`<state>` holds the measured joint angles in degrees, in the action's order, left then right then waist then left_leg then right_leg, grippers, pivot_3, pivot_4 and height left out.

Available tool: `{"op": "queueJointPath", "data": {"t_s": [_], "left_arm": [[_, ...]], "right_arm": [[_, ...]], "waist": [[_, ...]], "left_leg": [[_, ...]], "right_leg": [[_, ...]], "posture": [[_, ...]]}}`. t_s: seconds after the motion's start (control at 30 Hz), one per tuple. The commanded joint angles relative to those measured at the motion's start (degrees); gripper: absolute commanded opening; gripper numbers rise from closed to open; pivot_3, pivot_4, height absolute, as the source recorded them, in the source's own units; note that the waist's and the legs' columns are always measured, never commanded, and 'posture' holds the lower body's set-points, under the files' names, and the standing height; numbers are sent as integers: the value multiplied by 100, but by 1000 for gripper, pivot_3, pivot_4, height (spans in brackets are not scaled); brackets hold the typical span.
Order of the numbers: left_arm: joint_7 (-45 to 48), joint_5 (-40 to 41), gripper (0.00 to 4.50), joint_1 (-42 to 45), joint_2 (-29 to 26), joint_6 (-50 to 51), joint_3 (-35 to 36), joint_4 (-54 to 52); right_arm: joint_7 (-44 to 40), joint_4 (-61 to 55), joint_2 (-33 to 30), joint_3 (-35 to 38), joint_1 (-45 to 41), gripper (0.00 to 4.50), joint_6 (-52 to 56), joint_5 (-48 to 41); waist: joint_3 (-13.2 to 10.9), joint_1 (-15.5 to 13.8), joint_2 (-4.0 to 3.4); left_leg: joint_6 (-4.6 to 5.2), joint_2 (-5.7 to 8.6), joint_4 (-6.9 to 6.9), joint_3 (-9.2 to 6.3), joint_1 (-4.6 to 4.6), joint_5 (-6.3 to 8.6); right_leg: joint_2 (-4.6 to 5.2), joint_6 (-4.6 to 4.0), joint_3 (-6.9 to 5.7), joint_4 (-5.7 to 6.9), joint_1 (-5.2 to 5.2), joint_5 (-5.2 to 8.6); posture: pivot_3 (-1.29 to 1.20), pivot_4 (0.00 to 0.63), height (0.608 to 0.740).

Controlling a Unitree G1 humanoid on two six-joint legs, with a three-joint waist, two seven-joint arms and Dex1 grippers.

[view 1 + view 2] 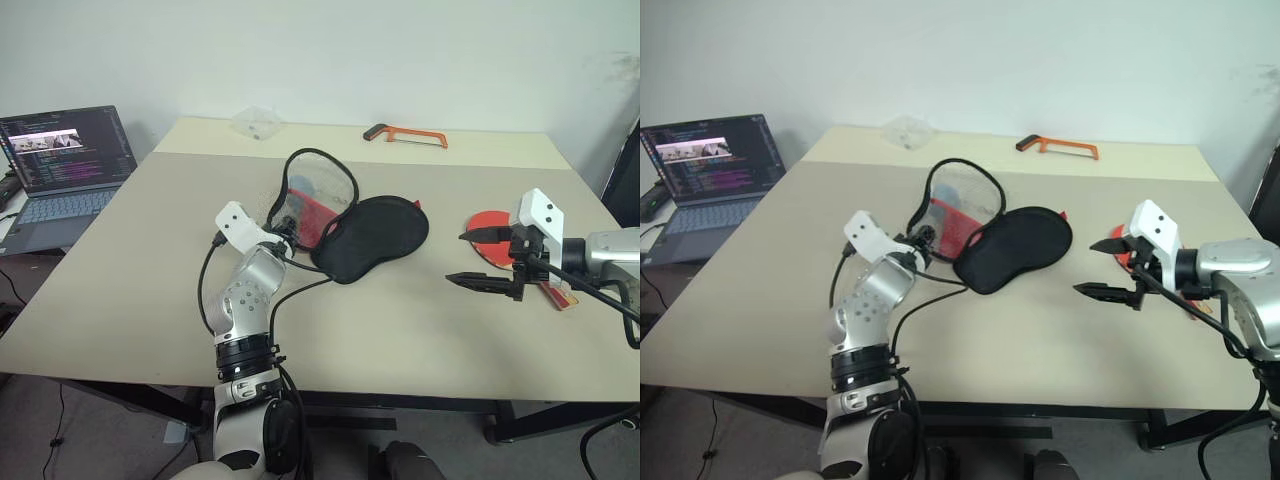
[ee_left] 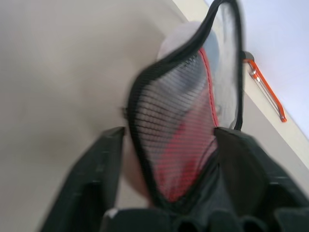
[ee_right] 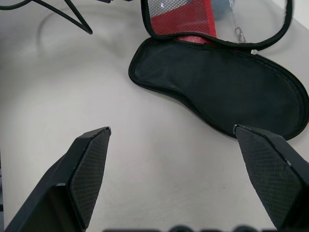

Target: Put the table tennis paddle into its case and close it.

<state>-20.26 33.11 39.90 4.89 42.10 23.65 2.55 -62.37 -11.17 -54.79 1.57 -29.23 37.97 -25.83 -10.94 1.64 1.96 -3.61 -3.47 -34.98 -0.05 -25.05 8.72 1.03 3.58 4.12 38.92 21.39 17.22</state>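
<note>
Because the soft paddle-shaped zip case (image 1: pixel 350 225), black fabric below with a red-and-mesh flap raised upright, has no stiffness of its own, that flap could well flop shut before anything goes in, especially as the left gripper (image 1: pixel 283 228) has its black fingers spread apart on either side of the mesh edge rather than pinched on it. Near the right edge of the beige table (image 1: pixel 120 290), well apart from the case, lies the table tennis paddle (image 1: pixel 492 228), a flat rigid bat with a round red rubber face and a striped wooden handle; the right gripper (image 1: pixel 478 258) hangs just beside it, jaws wide open and holding nothing. Smooth rubber on a smooth tabletop gives little to catch, so a shallow pinch may slide the bat away. Thin black zip edging rims the pouch, and its limp mouth may snag the bat's rim on entry.
</note>
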Motion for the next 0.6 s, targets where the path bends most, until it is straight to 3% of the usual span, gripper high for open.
{"op": "queueJointPath", "data": {"t_s": [0.03, 0.23, 0.4, 0.47, 0.6], "left_arm": [[878, -590, 3504, -182, -997, -28, -816, -474], [2408, -1013, 3504, -822, -2758, 162, -1557, -602], [4057, -1424, 3504, -1090, -4037, -416, -2246, -544], [4713, -1591, 3504, -1021, -4286, -1051, -2456, -502], [5648, -1598, 3504, -751, -4229, -1459, -2783, -375]], "right_arm": [[11, -87, -47, 119, -44, 4500, -78, 9], [27, -85, -39, 113, -5, 4500, -78, 6], [33, -73, -34, 109, -1, 4500, -79, 1], [53, -63, -11, 85, -12, 4500, -92, 19], [96, -104, 23, 79, -25, 4500, -69, 2]], "waist": [[0, 29, 1], [-1, 64, 1], [-5, 33, 6], [-5, 4, 6], [-5, -20, 6]], "left_leg": [[0, -1, 2, -1, 0, 0], [-2, -6, 15, 1, 6, 1], [-3, -7, 14, 6, 5, 2], [-2, -8, 14, 7, 4, 2], [-2, -8, 16, 11, 2, 2]], "right_leg": [[-2, -1, 0, 0, 1, 0], [-4, -7, 1, 3, 4, 3], [1, -12, 0, 1, 7, 6], [2, -16, -2, 0, 9, 8], [9, -32, -4, -2, 7, 17]], "posture": [[0, 150, 740], [0, 150, 740], [0, 150, 740], [0, 150, 740], [0, 150, 740]]}}
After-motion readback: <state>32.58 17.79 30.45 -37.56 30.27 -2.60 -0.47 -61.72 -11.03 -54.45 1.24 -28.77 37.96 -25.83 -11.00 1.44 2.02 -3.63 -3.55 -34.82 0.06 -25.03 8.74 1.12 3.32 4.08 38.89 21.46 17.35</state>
